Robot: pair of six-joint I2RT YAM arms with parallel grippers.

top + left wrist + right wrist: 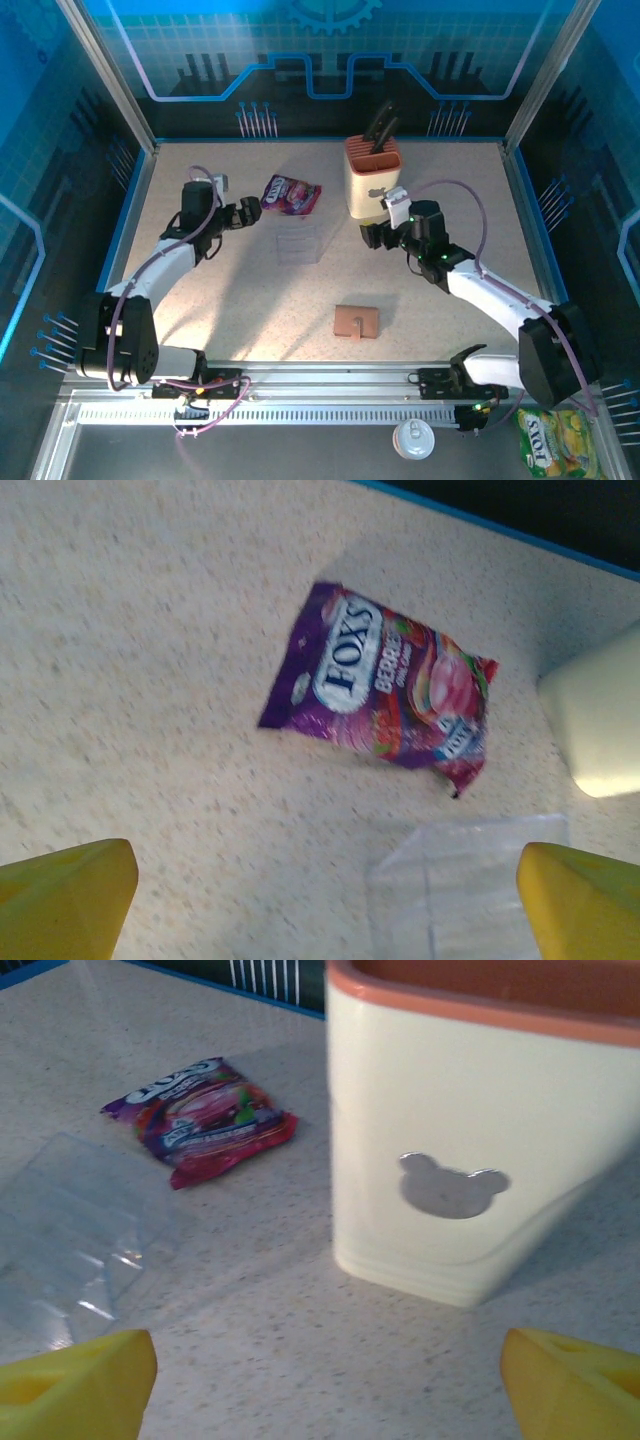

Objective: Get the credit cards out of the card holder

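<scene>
We see the card holder (357,322) lying flat on the surface (450,340), near the front and about in the middle, between the two arms. It is brown and looks folded shut, so we cannot tell what is inside it. The left arm (170,262) reaches up the left side, and the left jaws are spread wide with nothing in them. They hang near a purple snack packet (291,194), which lies flat toward the back. From the left wrist we see the packet's white letters and two yellow tips (65,895) far apart at the bottom corners. A clear plastic tray (298,243) lies just in front of the packet, between both arms. The right arm (490,290) reaches up from the right side. The right jaws are spread wide too and hold nothing. They are just beside a tall cream knife block (372,180) with an orange top. From the right wrist we see a grey bear shape (452,1185) on the block's side. Black handles (382,125) stick out of its top. Both jaws are well apart from the card holder. Outside the surface, at the front, lie a can (413,438) and a yellow packet (555,445).
</scene>
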